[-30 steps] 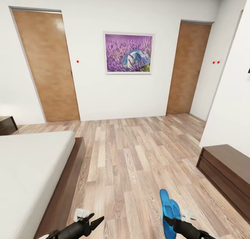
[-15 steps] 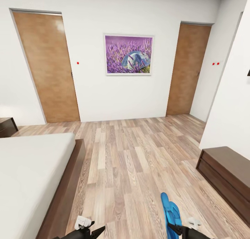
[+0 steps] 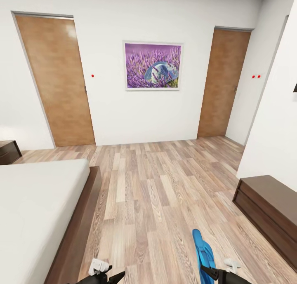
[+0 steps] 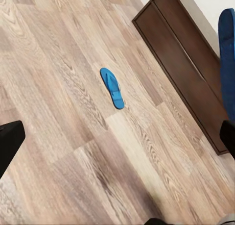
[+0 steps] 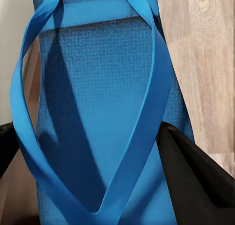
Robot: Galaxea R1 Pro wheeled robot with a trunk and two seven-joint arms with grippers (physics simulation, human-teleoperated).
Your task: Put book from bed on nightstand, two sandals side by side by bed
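Right claw grips sandal — left claw low, spread.

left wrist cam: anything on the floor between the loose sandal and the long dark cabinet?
No. In the left wrist view, only bare wood-plank floor lies between the loose sandal and the long dark cabinet; they sit apart.

Wood-plank floor is seen carrying the bed w/ bare pale mattress at left, a nightstand beyond it, a long low dark-wood cabinet at right, and, per left wrist view, one blue flip-flop laid flat near that cabinet.
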